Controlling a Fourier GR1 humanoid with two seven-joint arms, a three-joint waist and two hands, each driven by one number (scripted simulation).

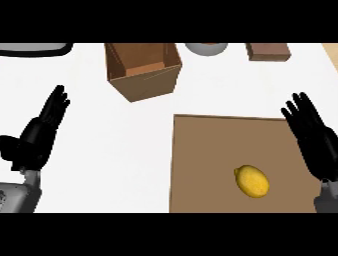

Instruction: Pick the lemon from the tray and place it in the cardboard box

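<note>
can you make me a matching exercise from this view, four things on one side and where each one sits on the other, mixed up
Things:
1. lemon
2. cardboard box
3. left hand
4. right hand

Places:
A. open at the view's left, over the white counter
B. lying on the brown tray
C. open over the tray's right edge
D. standing on the counter beyond the tray's far left corner, open at the top

Pairs: 1-B, 2-D, 3-A, 4-C

White counter (91, 150) carries tray (201, 150), cardboard box (144, 70), 3 far items.
</note>
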